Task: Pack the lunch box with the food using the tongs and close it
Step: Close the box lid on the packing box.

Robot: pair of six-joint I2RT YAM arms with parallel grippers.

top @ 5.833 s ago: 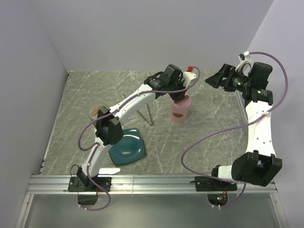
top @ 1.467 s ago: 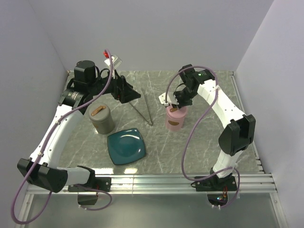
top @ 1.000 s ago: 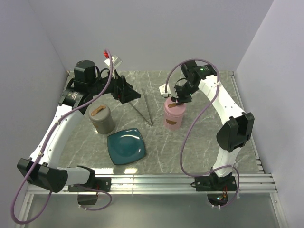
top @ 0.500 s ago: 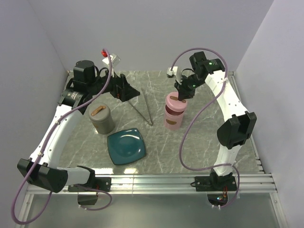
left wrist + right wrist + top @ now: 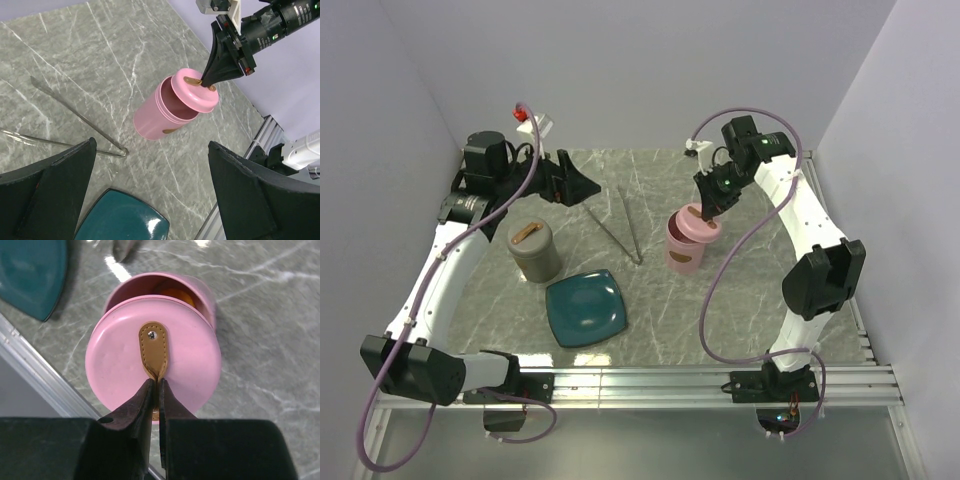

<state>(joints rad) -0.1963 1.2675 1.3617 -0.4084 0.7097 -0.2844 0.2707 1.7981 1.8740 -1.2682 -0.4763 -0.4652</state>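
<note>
The pink cylindrical lunch box (image 5: 684, 252) (image 5: 160, 113) stands upright at mid-table with its mouth partly uncovered. My right gripper (image 5: 710, 205) (image 5: 158, 384) is shut on the brown leather strap (image 5: 153, 349) of the pink lid (image 5: 195, 91) (image 5: 152, 362), holding the lid tilted just above and off-centre over the box. An orange piece of food (image 5: 176, 292) shows inside the box. The silver tongs (image 5: 618, 226) (image 5: 75, 116) lie on the table left of the box. My left gripper (image 5: 566, 180) (image 5: 160, 200) hovers open and empty left of centre, high above the table.
A teal square plate (image 5: 586, 308) (image 5: 122, 224) (image 5: 27, 270) lies near the front, bare. A grey lidded canister (image 5: 533, 250) with a brown strap stands left of it. Walls close in on three sides; a metal rail (image 5: 640, 382) runs along the near edge.
My right gripper has lifted the pink lid off the box by its strap and shifted it slightly aside. My left gripper has drawn back to the left and opened fully.
</note>
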